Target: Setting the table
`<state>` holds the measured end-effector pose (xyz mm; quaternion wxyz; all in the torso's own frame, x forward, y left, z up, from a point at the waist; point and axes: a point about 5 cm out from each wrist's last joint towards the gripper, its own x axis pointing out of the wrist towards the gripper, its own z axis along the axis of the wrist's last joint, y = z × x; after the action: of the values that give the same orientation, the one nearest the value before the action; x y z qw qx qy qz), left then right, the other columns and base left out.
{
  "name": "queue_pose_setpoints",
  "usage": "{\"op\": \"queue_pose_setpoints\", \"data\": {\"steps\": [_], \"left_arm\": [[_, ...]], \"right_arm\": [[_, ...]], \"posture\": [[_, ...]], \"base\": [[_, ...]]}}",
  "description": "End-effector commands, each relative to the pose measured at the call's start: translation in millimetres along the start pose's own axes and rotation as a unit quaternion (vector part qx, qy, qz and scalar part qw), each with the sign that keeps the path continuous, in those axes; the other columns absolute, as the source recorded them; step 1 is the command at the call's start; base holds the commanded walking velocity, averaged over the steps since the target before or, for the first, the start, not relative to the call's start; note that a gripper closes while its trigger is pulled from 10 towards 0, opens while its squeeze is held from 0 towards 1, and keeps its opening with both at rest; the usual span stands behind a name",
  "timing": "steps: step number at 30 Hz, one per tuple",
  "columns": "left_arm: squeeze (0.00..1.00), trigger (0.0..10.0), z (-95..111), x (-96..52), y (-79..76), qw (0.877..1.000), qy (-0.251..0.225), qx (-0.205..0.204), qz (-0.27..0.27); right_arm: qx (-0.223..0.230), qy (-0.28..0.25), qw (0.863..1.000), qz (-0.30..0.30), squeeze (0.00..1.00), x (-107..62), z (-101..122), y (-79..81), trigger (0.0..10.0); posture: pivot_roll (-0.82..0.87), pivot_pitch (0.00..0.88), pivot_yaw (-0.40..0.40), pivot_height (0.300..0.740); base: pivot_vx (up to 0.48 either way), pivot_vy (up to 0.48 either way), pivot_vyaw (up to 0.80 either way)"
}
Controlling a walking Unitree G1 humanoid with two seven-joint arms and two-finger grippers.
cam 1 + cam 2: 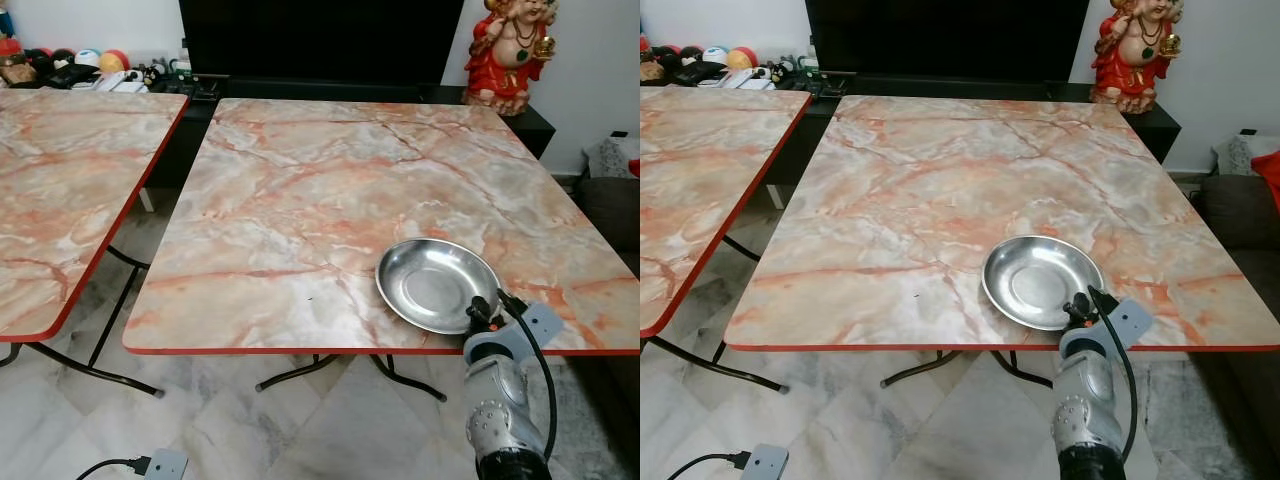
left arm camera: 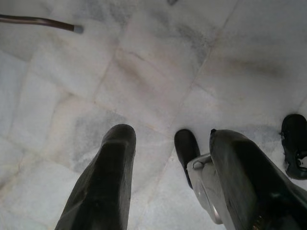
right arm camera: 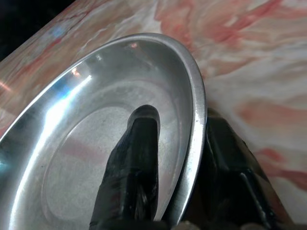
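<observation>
The right gripper (image 3: 184,158) is open around the near rim of the steel plate (image 1: 436,284): one black finger (image 3: 136,158) lies inside the plate and the other one (image 3: 230,163) is outside, under the rim. The plate sits on the marble-pattern table (image 1: 300,200), near its front edge and toward its right side, and the silver right arm (image 1: 497,400) reaches up to it from below. The left gripper (image 2: 168,187) hangs over the pale marble floor (image 2: 144,72), with its two fingers apart and nothing between them. A second table (image 1: 60,170) stands at the left, just beside the first. Behind the first table's far right corner stands a red figurine (image 1: 510,50).
</observation>
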<state>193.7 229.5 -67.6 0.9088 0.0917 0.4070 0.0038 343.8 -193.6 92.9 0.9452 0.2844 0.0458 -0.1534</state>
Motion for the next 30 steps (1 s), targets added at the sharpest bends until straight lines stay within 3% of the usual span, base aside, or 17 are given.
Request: {"op": "queue_pose_setpoints", "data": {"steps": [1,3,4,5,6,7,23,30], "left_arm": [[0.0,10.0,-9,-2.1,-0.2,1.0,0.014,0.0,0.0],[0.0,10.0,-9,-2.1,-0.4,1.0,0.014,0.0,0.0],[0.0,10.0,-9,-2.1,-0.5,1.0,0.013,-0.001,0.0],[0.0,10.0,-9,-2.1,-0.5,1.0,0.013,-0.001,0.0],[0.0,10.0,-9,-2.1,-0.5,1.0,0.013,-0.001,0.0],[0.0,10.0,-9,-2.1,-0.7,1.0,0.013,-0.001,0.0],[0.0,10.0,-9,-2.0,-1.6,1.0,0.013,0.001,-0.002],[0.0,10.0,-8,-1.7,-4.1,1.0,0.013,0.003,-0.004]], "right_arm": [[-0.007,0.006,1.0,-0.001,0.0,2.8,0,0.5,10.0],[-0.005,0.005,1.0,0.001,0.0,4.4,2,2.7,10.0],[-0.002,0.002,1.0,0.003,0.78,5.6,4,4.6,10.0],[-0.002,0.002,1.0,0.002,0.94,5.8,4,4.8,10.0],[-0.002,0.002,1.0,0.002,0.94,5.8,4,4.9,10.0],[-0.002,0.002,1.0,0.002,1.0,5.8,4,4.9,10.0],[-0.011,0.0,0.999,-0.03,1.0,-1.4,-5,-13.3,10.0],[-0.013,-0.032,0.998,-0.047,1.0,-7.6,2,-21.2,10.0]], "posture": [[0.04,0.133,-0.045,0.74],[0.04,0.133,-0.045,0.74],[0.04,0.133,-0.045,0.74],[0.04,0.134,-0.045,0.74],[0.04,0.134,-0.045,0.74],[0.04,0.134,-0.047,0.74],[0.04,0.129,-0.049,0.74],[0.04,0.119,-0.056,0.74]], "base": [[0.0,0.0,0.0],[0.0,0.0,0.0],[0.0,0.0,0.0],[0.0,0.0,0.0],[0.0,0.0,0.0],[0.0,0.0,0.0],[0.0,0.0,0.0],[0.0,0.0,0.0]]}}
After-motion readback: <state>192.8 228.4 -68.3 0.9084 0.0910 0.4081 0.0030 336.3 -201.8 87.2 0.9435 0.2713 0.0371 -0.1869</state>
